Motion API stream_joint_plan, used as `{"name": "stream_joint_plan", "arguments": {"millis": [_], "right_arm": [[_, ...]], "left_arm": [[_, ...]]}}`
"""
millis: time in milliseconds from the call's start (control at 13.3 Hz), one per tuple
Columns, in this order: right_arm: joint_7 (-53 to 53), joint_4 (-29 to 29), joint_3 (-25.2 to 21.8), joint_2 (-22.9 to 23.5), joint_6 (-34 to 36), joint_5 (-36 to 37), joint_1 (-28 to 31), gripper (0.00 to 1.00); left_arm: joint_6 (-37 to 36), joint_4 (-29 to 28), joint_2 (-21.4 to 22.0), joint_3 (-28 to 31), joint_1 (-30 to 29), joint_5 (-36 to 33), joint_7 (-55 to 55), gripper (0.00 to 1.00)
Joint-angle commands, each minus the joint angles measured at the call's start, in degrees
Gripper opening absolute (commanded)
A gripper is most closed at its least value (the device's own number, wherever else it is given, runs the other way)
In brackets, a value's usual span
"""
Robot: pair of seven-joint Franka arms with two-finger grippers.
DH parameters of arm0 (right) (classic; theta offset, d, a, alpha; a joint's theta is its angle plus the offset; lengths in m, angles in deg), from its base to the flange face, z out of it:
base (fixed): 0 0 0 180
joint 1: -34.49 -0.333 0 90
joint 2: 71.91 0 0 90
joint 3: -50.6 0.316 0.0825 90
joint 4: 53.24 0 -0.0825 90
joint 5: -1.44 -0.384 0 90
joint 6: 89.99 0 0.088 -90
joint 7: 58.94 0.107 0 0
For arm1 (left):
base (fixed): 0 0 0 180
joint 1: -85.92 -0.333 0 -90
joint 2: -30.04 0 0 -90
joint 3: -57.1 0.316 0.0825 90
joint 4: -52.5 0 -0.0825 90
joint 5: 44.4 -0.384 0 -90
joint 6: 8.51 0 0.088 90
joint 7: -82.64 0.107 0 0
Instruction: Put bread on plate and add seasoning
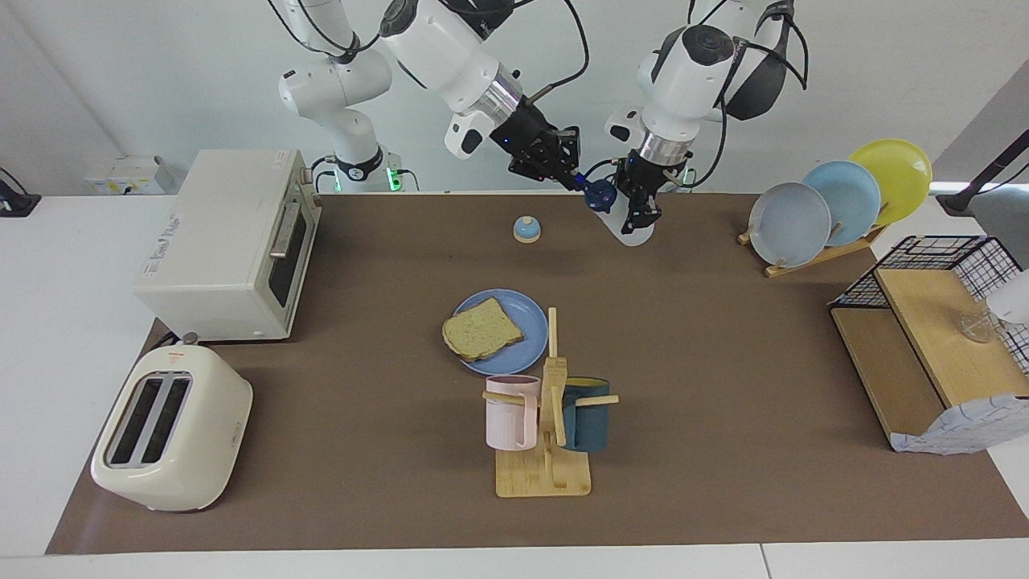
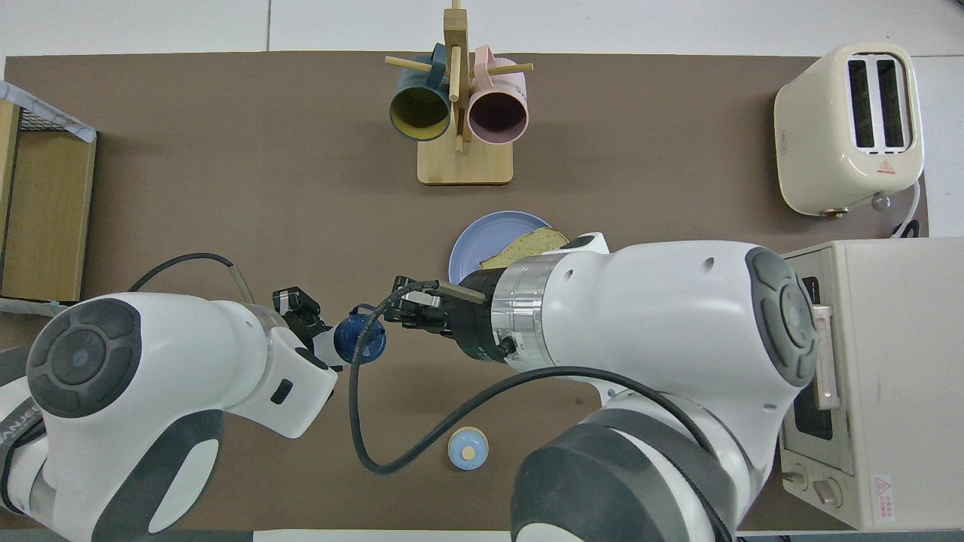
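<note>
Brown mat [image 1: 723, 386] over a white table, that's my workspace, with a toaster oven [image 1: 233, 241] and a pop-up toaster [image 1: 169, 426] down at my right arm's end, a rack of upright plates [image 1: 836, 205] and a wire shelf unit [image 1: 932, 354] at my left arm's end, and a mug tree [image 1: 547, 418] out in the middle, farther from me than everything I'm working with.

Progress check: the bread [image 1: 481, 328] is already lying on the blue plate [image 1: 514, 314], hanging a bit over the rim toward my right arm's end. So step one looks done to me.

Step two is where I'm at. My left gripper [image 1: 643, 211] is clamped shut on the seasoning bottle [image 1: 635, 229], holding it tilted in the air over the mat well in from my own edge of the table, near the little blue bell [image 1: 526, 229]. My right gripper [image 1: 583, 186] is right at the bottle's navy cap [image 2: 359, 339], fingertips at or on it. Honestly can't tell whether they're pinching the cap or slightly parted, and can't tell if the cap is loose yet.

What's left, as I read it: get that cap sorted, carry the bottle over the plate, which sits well apart from where I'm holding it, and shake some onto the bread. Nothing visible on the slice yet.
</note>
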Motion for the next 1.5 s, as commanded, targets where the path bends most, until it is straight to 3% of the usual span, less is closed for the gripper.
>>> {"name": "stream_joint_plan", "arguments": {"millis": [0, 75, 225, 301, 451, 601, 827, 977, 1127, 1428], "right_arm": [[-1.00, -1.08, 0.16, -1.00, 0.45, -0.45, 0.33, 1.00], [-1.09, -1.00, 0.16, -0.91, 0.19, 0.34, 0.24, 1.00], [-3.27, -0.38, -0.10, -0.82, 2.19, 13.01, 1.20, 1.00], [-4.94, 0.84, -0.10, -0.65, 6.99, 18.39, 3.56, 1.00], [-10.64, 1.20, -0.28, -0.91, 12.20, 19.85, 7.08, 1.00], [-16.27, 1.20, -0.28, -1.69, 15.20, 23.08, 11.47, 1.00], [-23.48, 3.65, -0.36, -2.66, 23.70, 28.63, 18.86, 1.00], [-24.64, 8.29, -0.19, -2.06, 32.66, 34.94, 22.90, 1.00], [-26.04, 12.52, -0.45, -0.30, 39.27, 36.81, 26.85, 1.00], [-29.90, 13.59, -4.13, 2.60, 40.09, 40.07, 27.49, 1.00]], "left_arm": [[0.41, -1.31, 1.48, 0.40, 0.37, -1.06, -0.31, 0.00], [0.41, -1.31, 1.48, 0.40, 0.37, -1.06, -0.31, 0.00], [0.50, -1.31, 1.40, 0.40, 0.37, -1.06, -0.31, 0.00], [0.50, -1.22, 1.31, 0.40, 0.37, -1.06, -0.31, 0.00], [0.94, -0.52, 0.61, 0.49, 0.20, -1.15, -0.75, 0.00], [1.03, 1.84, -1.05, 0.40, 0.37, -6.30, -4.51, 0.00], [-1.16, 8.33, -6.58, 0.23, 0.64, -11.68, -7.87, 0.00], [-5.02, 15.53, -13.33, -0.38, 1.16, -14.58, -8.48, 0.00], [-8.71, 22.30, -19.84, -0.56, 2.82, -16.08, -13.82, 0.00], [-16.53, 30.48, -27.94, -0.56, 8.63, -24.07, -21.39, 0.00]]}}
